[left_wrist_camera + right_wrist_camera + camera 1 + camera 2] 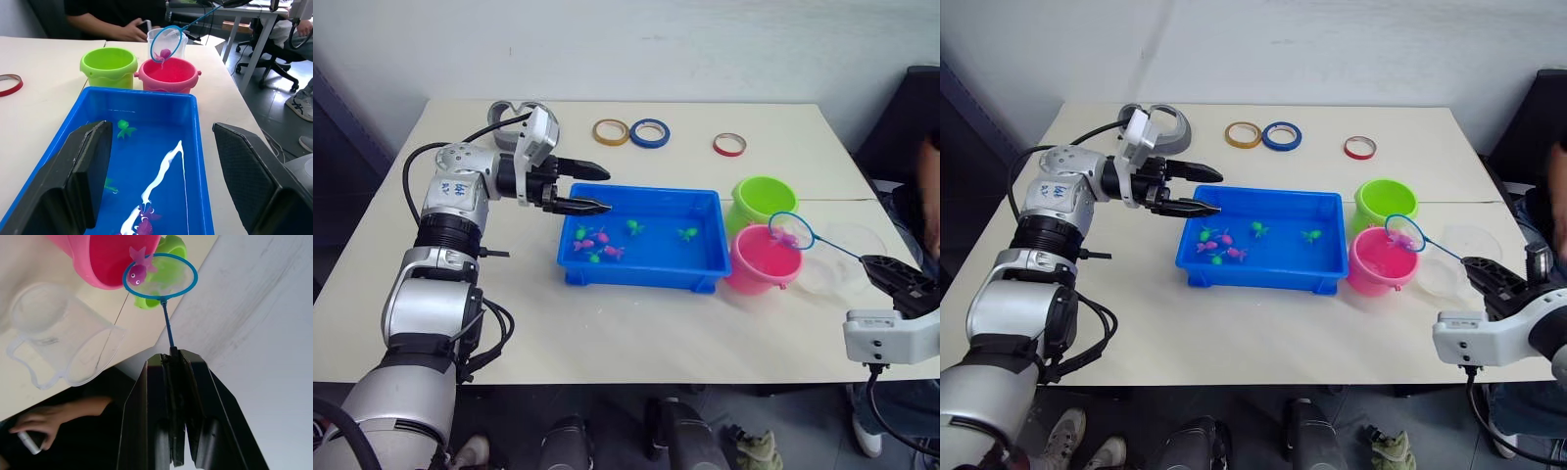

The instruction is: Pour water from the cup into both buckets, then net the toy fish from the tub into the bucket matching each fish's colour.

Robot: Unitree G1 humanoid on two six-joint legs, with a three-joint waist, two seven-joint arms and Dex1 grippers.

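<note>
The blue tub (644, 278) sits mid-table with several small green fish (633, 227) and pink fish (602, 237) in it. Right of it stand the green bucket (762, 199) and, nearer, the pink bucket (762, 262). The clear cup (839, 257) stands just right of the pink bucket. My right gripper (875, 264) is shut on the thin handle of a blue-hooped net (791, 230). The hoop hangs over the pink bucket's rim with a pink fish (137, 269) in it. My left gripper (605, 189) is open and empty, hovering at the tub's left end.
Three tape rolls lie at the back of the table: yellow (611, 132), blue (649, 133) and red (729, 145). A grey object (509, 112) sits at the back left. A person (930, 186) is at the table's right side, a hand (34, 423) near the cup.
</note>
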